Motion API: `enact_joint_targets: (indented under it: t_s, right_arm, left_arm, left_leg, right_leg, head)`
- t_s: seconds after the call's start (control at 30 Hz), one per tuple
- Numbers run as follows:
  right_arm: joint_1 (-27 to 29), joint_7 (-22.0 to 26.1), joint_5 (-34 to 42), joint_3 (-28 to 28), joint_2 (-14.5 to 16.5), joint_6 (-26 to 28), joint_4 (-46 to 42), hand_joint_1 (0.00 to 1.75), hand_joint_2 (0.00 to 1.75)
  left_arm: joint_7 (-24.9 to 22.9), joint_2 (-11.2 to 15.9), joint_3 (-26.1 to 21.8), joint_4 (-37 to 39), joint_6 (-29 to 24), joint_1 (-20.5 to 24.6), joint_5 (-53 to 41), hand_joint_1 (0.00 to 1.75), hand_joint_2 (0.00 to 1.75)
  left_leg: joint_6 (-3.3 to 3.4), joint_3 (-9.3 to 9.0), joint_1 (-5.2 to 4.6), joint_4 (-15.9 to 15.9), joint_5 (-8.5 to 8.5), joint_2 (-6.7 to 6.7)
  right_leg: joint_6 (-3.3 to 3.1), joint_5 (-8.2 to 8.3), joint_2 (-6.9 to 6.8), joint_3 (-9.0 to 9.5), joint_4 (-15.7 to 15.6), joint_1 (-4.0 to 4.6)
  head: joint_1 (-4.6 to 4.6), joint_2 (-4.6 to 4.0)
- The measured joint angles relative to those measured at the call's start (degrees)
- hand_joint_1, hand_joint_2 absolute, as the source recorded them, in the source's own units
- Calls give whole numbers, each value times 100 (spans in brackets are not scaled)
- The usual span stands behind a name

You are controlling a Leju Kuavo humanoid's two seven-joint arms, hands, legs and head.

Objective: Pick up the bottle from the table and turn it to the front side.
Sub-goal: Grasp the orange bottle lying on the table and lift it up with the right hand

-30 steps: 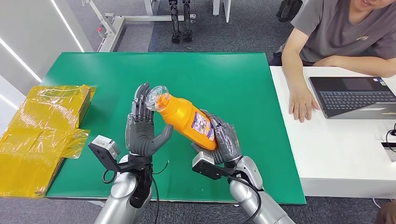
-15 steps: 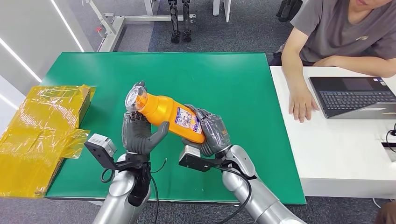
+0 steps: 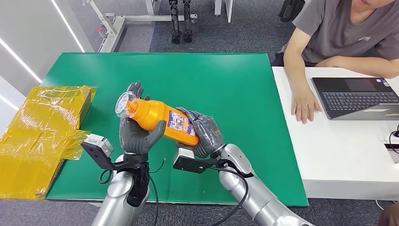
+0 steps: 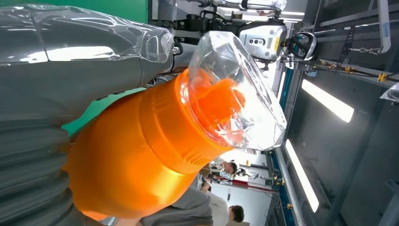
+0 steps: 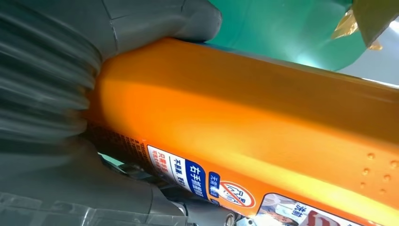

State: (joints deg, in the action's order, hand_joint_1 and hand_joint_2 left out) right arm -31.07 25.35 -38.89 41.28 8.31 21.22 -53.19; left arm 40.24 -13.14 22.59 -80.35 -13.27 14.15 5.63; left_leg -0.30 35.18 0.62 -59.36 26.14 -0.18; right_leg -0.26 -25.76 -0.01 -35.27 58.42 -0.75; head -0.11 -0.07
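Far left: one yellow wrapped package [image 3: 40,136], hanging off the edge of the green table [image 3: 226,75]; not involved.

My left hand [image 3: 136,134] sits at the neck end of the one bottle [image 3: 157,120]. Thumb lies against the orange body, fingers rise behind the clear cap [image 3: 123,103]. Contact is clear, but I can't tell whether it's actually gripping or only cradling.

The bottle is off the table, held between both hands. Long axis tilted, cap end higher: cap to my left, base to my right. Label patch faces up toward the head camera.

My right hand [image 3: 204,134] is wrapped around the base end, gripping it.

I judge any further turn swings that long axis itself, both hands equally close.

Far right: one person [image 3: 339,33] seated, one laptop [image 3: 357,96].
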Motion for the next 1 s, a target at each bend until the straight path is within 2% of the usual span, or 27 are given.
enact_joint_targets:
  t_s: [0.43, 0.47, 0.57, 0.6, 1.0]
  right_arm:
    - [-104, 24, -170, 232, 10, -136, 116, 175, 175]
    - [-110, 22, -178, 239, 10, -140, 123, 175, 175]
    - [-131, -57, -264, 270, 11, -70, 133, 175, 175]
    - [-138, -107, -315, 283, 11, -20, 138, 175, 175]
    - [-255, -264, -555, 349, 120, 152, 366, 175, 175]
  left_arm:
    - [2, 2, -134, 4, -4, -6, 0, 0, 175]
    - [2, 2, -145, 4, -4, -8, -2, 8, 175]
    - [2, 2, -167, 3, -3, -16, -15, 139, 175]
    - [2, 2, -175, -2, -1, -24, -26, 174, 175]
    - [0, -42, -304, -311, 93, -231, -107, 175, 175]
  left_leg:
    - [0, 0, 0, 0, 0, 0]
    - [0, 0, 0, 0, 0, 0]
    - [0, 0, 0, 0, 0, 0]
    - [0, 0, 0, 0, 0, 0]
    - [0, 0, 0, 0, 0, 0]
  right_leg:
    - [0, 0, 0, 0, 0, 0]
    - [0, 0, 0, 0, 0, 0]
    - [0, 0, 0, 0, 0, 0]
    - [0, 0, 0, 0, 0, 0]
    - [0, 0, 1, 0, 0, 0]
  head:
    - [0, 0]
    - [0, 0]
    - [0, 0]
    - [0, 0]
    - [0, 0]
